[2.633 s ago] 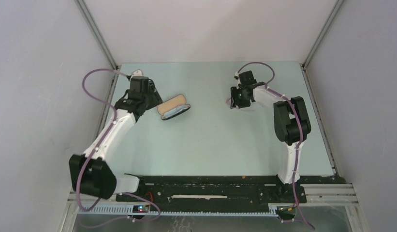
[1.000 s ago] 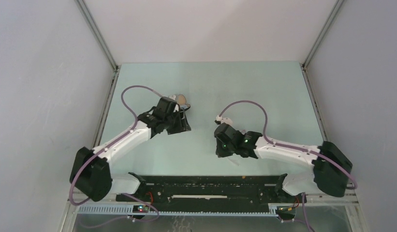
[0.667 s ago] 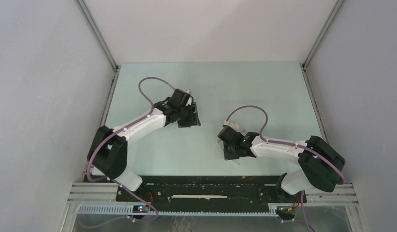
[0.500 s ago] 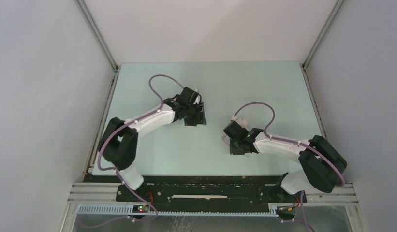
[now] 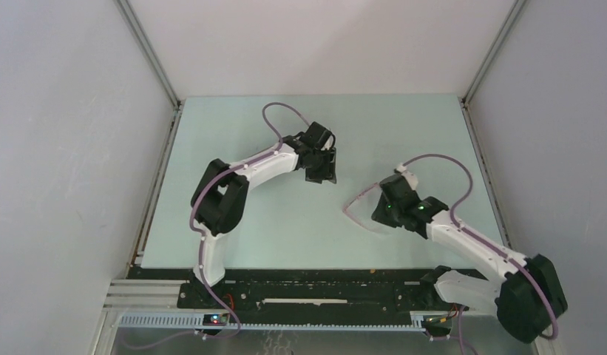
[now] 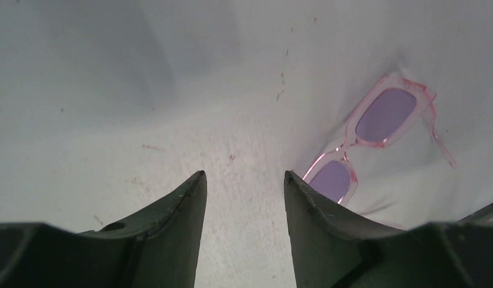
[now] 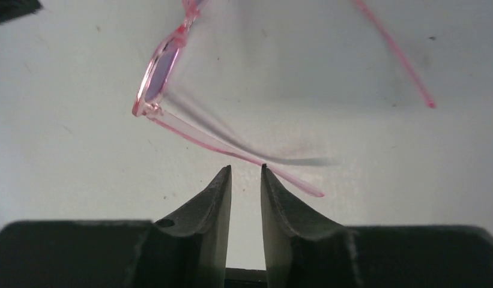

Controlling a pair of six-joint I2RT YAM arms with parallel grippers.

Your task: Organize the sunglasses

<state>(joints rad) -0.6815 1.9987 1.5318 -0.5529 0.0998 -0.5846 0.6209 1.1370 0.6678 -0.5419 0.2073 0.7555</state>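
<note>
On pale-green tabletop (image 5: 285, 229), grey walls (image 5: 63, 148): sunglasses (image 6: 379, 115), front 8-to-2 o'clock, arms toward 5; left gripper (image 6: 244, 174) half-open, right gripper (image 7: 245, 167) barely parted, both empty.

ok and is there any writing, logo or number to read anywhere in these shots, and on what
None: no word, brand, number or sign can be read in any view.
sunglasses: the pink frame and slim arms show no print.
table: only specks, no markings.
black base rail: any label there is too small to read.
</note>
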